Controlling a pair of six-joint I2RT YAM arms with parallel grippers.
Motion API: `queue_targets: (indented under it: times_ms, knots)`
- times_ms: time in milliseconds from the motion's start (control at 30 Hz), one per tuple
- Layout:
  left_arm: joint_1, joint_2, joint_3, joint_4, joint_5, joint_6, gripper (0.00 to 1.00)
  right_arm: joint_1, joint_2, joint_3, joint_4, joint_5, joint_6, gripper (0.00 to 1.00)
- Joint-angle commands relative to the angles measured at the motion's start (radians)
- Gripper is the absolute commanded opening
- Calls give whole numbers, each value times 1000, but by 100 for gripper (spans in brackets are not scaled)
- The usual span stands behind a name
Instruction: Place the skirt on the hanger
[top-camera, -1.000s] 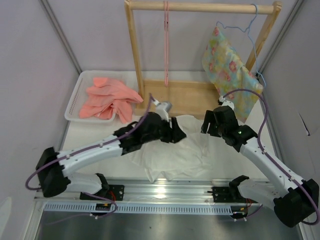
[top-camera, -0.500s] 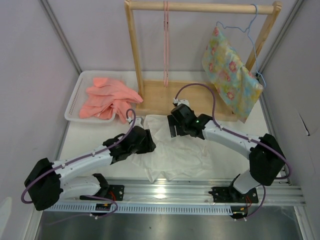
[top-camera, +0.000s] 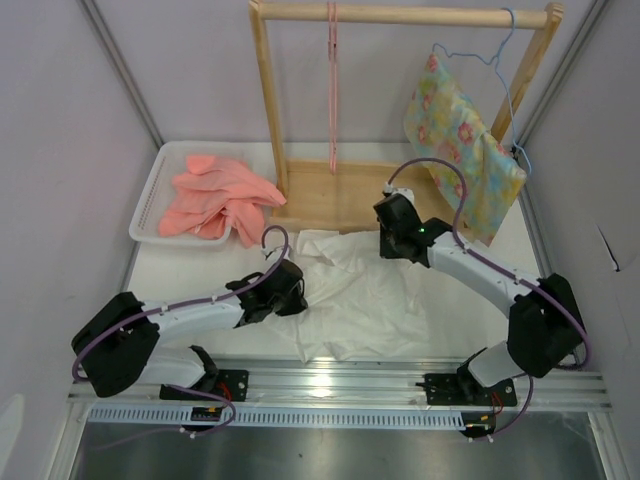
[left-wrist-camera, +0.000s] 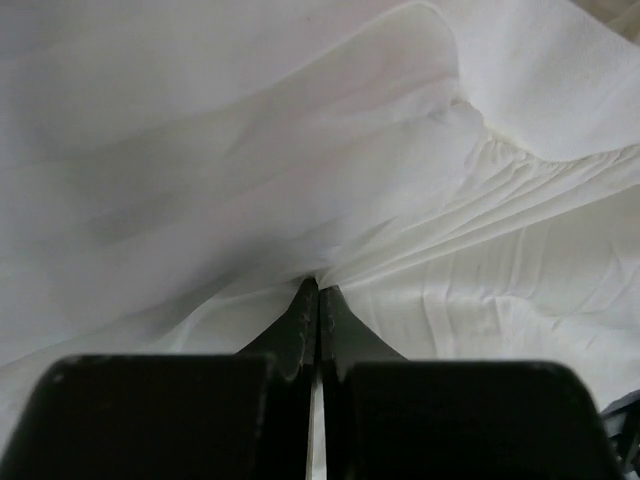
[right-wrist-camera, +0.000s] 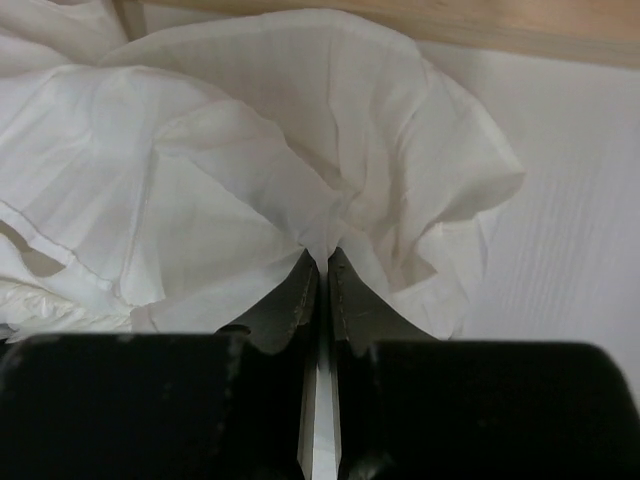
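The right pincer (top-camera: 390, 243) has been carried to the right along the far edge of the white skirt (top-camera: 360, 300) during the last half second, away from the left pincer (top-camera: 290, 290). The left pincer has been lowered close to the table and is kept at the skirt's left edge. In the right wrist view the jaws are seen nearly closed on a pinch of ruffled white fabric, with loose folds puffed up just ahead of them. In the left wrist view the jaws are likewise pressed together on a fold, and a gathered seam is seen running off ahead and to the right. Whether either pinch is on the waistband cannot be told. The skirt is thus held at two points and lies on the table (top-camera: 180, 268) between the two pincers. Its far edge appears more drawn out than it was, though most of the cloth is slack and creased on the near side. The widening is judged to be a spreading step, meant to open the garment so that it can be lifted as a sheet and not as a bundle. The pink wire hanger (top-camera: 332, 95) hangs bare from the wooden rail (top-camera: 400, 14), beyond and to the left of the right pincer and well above it. Nothing has been draped on it, so the lift and the placing remain to be done.
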Motion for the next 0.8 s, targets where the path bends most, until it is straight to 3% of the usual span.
queue_targets:
  times_ms: [0,200,367,500,567,767]
  knots:
    - [1,-1,-15,-28,-15,-16,0,-69,-96,-59,-39,68,8,8]
    - [20,-44,-72,-41,-8,-39,0,-138,-182,-174,-53,65,31,5]
    - [55,-116,-81,-55,5,-22,0,-153,-247,-148,-64,-3,31,3]
    - [70,-203,70,-159,-64,78,0,-152,-302,-31,-77,-58,3,1]
    - [118,-223,172,-208,-74,147,0,-153,-287,103,-87,-73,-15,2]
    - [247,-151,666,-313,-60,300,0,-155,-92,585,-160,-89,-78,0]
